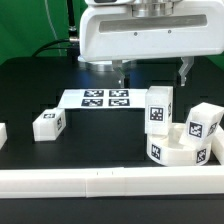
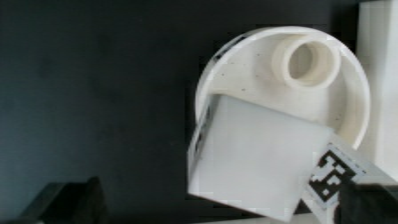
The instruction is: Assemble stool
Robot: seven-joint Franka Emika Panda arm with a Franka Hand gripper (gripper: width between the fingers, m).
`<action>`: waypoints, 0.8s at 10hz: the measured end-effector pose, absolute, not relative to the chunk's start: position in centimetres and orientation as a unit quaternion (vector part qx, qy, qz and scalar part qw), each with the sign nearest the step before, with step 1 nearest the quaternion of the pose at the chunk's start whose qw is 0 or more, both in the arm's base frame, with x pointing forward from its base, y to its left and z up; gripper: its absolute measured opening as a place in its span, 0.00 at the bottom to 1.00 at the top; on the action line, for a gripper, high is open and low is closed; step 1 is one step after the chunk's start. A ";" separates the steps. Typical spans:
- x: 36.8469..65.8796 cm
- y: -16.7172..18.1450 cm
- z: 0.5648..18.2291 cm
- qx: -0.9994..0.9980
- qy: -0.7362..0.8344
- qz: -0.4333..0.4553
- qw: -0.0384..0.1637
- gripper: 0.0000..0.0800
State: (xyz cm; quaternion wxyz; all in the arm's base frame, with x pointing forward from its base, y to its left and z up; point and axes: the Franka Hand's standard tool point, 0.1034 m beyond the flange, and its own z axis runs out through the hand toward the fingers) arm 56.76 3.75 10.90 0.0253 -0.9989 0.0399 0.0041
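The black tabletop point(image 1: 40, 90) takes up most of the room, with a long white rail point(image 1: 110, 181) along its near edge.

The seat point(image 1: 185, 152) sits near the rail, toward the exterior view's right. 2 legs are on it. The back leg point(image 1: 160, 108) stands upright and the right leg point(image 1: 205, 122) looks tilted. I cannot tell whether either one is fully home. The wrist view shows 1 socket point(image 2: 306, 62) empty.

The marker board point(image 1: 105, 98) lies flat behind, about mid-table.

The loose leg point(image 1: 48, 122) rests alone on the tabletop toward the exterior view's left, well apart from the seat. It seems to lie on its side with its long axis roughly front to back in that view, though I would not swear to it. A white piece at the left edge is cut off, and I cannot say what it is.

The jaws hang spread wide and empty, high over the seat, with the back leg roughly below the gap between them.

I judge the next move is to fetch the loose leg. From the jaws it lies far toward the exterior view's left and somewhat farther from the rail. The flat marker board is all that lies between, so the path looks clear. The real risk is at the start: if the jaws drop before moving clear, they could clip the upright back leg.
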 end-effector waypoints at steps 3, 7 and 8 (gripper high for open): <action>56.8 3.8 10.9 -0.996 0.086 0.003 0.026 0.81; 56.8 4.1 10.7 -0.960 0.276 0.005 0.046 0.81; 56.8 4.1 10.7 -0.956 0.290 0.005 0.046 0.81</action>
